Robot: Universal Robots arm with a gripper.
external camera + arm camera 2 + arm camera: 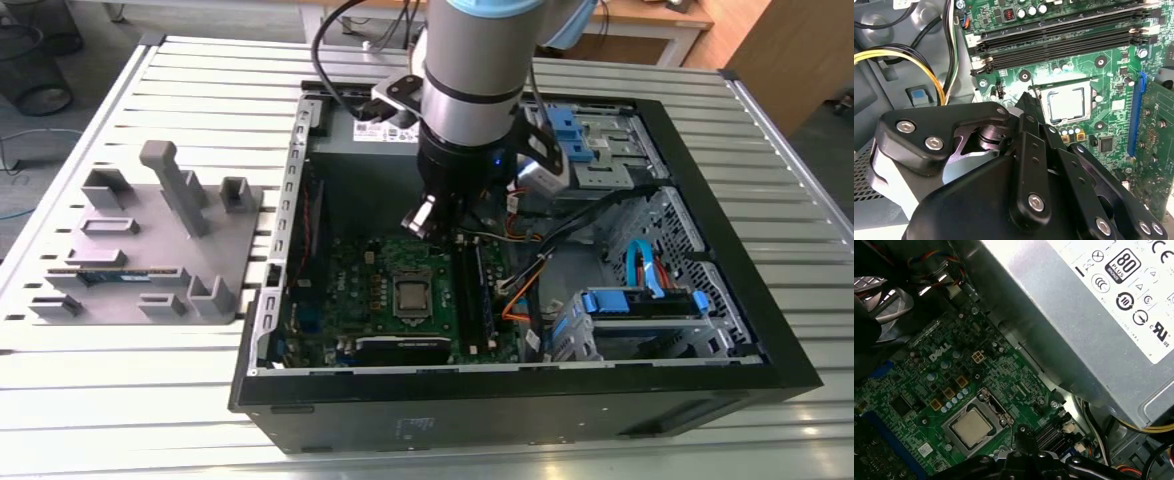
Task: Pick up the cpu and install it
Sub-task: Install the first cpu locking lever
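The cpu (411, 294), a small square chip with a silvery top, lies flat in its socket on the green motherboard (360, 300) inside the open computer case. It also shows in both wrist views (1066, 105) (971, 427), with the socket's metal frame around it. My gripper (434, 225) hangs above the board, just behind the socket in the exterior view. Its black fingertips (1026, 100) (1024, 432) meet in one narrow tip with nothing between them. The tip is apart from the chip.
The case walls (287, 250) ring the board. A silver power supply (1094, 315) sits close beside the arm, with yellow cables (904, 56) trailing. Black memory slots (1064, 35) run beside the socket. A grey fixture plate (147, 250) stands on the slatted table at the exterior view's left.
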